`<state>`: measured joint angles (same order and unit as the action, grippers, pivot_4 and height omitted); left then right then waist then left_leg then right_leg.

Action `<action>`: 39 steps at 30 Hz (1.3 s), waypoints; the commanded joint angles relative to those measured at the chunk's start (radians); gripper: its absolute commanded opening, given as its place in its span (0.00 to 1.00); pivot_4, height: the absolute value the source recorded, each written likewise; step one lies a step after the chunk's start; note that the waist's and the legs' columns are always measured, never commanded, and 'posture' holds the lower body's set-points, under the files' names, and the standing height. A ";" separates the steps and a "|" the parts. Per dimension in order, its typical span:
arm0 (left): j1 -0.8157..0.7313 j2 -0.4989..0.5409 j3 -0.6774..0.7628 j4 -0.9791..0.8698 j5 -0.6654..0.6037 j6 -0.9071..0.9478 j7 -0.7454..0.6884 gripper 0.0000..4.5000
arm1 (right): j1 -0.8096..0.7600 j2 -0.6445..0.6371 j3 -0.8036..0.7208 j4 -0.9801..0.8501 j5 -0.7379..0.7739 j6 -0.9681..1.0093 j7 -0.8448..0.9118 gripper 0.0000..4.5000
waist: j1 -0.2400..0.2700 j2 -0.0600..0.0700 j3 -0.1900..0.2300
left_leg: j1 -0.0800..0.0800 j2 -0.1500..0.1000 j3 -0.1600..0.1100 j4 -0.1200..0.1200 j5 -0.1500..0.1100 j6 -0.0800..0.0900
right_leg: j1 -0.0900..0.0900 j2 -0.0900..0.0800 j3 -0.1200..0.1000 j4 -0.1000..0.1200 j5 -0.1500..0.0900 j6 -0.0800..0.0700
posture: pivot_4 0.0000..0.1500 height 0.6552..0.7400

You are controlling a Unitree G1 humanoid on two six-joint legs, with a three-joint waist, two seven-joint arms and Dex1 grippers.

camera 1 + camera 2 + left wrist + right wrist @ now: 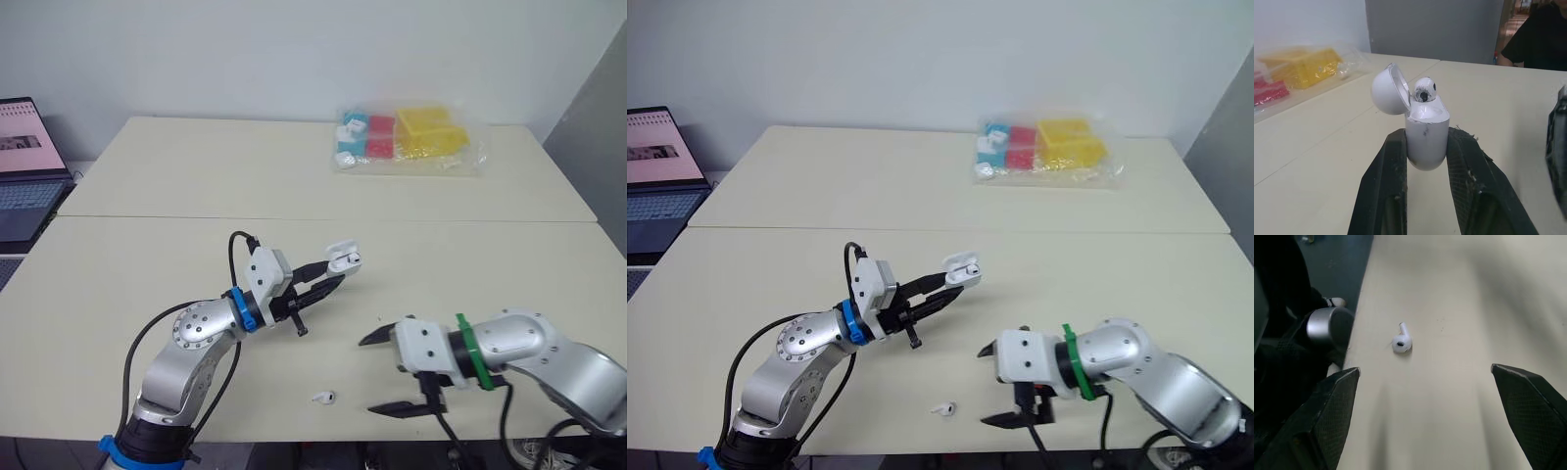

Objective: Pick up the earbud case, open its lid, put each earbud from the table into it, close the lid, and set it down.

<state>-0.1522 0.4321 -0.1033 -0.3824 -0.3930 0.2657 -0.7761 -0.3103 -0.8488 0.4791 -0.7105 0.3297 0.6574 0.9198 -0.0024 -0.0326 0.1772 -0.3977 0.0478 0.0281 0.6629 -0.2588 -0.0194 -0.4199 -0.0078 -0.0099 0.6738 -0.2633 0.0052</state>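
Now the white earbud case (1425,122) sits pinched upright between the left gripper's (1426,142) 2 black fingers, held up off the table (147,284). Its rounded lid (1388,90) is flipped open, and 1 seated earbud (1424,90) pokes from the top, dark tip showing. Down near the table's front edge lies the loose earbud (1401,342), small and white, on its side. The right gripper (1425,369) hovers near it, fingers spread wide, the bud ahead of the gap, untouched.

The left hand (336,273) clamps the case (344,259), lid up, above the counter (176,176). The right hand (365,377) is spread wide near the front edge, an earbud (323,397) lying just beside it. A plastic bag (407,137) lies far back.
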 commanded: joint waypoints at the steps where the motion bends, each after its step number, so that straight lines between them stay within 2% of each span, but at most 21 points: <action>1: -0.008 0.005 0.005 -0.043 -0.016 -0.001 -0.003 0.17 | -0.007 0.051 0.073 0.042 -0.079 -0.027 -0.020 1.00 | 0.000 0.000 0.000 | 0.000 0.000 0.000 0.000 0.000 0.000 | 0.000 0.000 0.000 0.000 0.000 0.000 | 1.00 1.00; 8: 0.005 0.013 0.009 -0.062 -0.021 0.009 -0.003 0.17 | 0.004 0.121 0.135 0.122 -0.178 -0.093 -0.018 1.00 | 0.000 0.000 0.000 | -0.001 0.000 0.001 0.000 0.000 0.000 | 0.000 -0.001 0.000 -0.001 0.000 0.000 | 1.00 1.00; 24: 0.022 0.040 0.022 -0.088 -0.032 0.021 -0.001 0.17 | -0.003 0.225 0.206 0.261 -0.279 -0.236 0.070 1.00 | 0.000 0.000 0.000 | 0.001 0.000 0.000 0.000 0.000 0.000 | 0.000 0.000 0.000 0.001 0.000 0.000 | 1.00 1.00; 27: 0.024 0.040 0.021 -0.091 -0.033 0.022 0.001 0.17 | 0.003 0.233 0.203 0.269 -0.289 -0.240 0.081 0.87 | 0.000 0.000 0.000 | 0.001 0.000 0.000 0.000 0.000 0.000 | 0.000 0.000 0.000 0.002 0.000 0.000 | 1.00 1.00; 36: 0.017 0.038 0.017 -0.084 -0.032 0.019 -0.002 0.17 | 0.015 0.217 0.192 0.266 -0.296 -0.245 0.095 0.15 | 0.000 0.000 0.000 | 0.002 0.000 0.000 0.001 0.000 0.000 | 0.000 0.000 0.000 0.003 0.000 0.000 | 1.00 1.00; 37: 0.015 0.038 0.017 -0.082 -0.032 0.019 -0.002 0.17 | 0.016 0.210 0.184 0.263 -0.294 -0.246 0.097 0.10 | 0.000 0.000 0.000 | 0.002 0.000 0.000 0.001 0.000 0.000 | 0.000 0.000 0.000 0.004 0.000 0.000 | 1.00 1.00; 39: 0.013 0.037 0.016 -0.080 -0.032 0.020 -0.003 0.17 | 0.016 0.203 0.176 0.259 -0.291 -0.247 0.099 0.09 | 0.000 0.000 0.000 | 0.002 0.000 0.000 0.001 0.000 0.000 | 0.000 0.000 0.000 0.004 0.000 0.000 | 1.00 1.00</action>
<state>-0.1293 0.4682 -0.0930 -0.4278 -0.4143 0.2964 -0.7761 -0.2989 -0.6289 0.6825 -0.4377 0.0506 0.4140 1.0087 -0.0024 -0.0327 0.1771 -0.3958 0.0475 0.0284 0.6643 -0.2588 -0.0193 -0.4195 -0.0080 -0.0095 0.6776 -0.2633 0.0049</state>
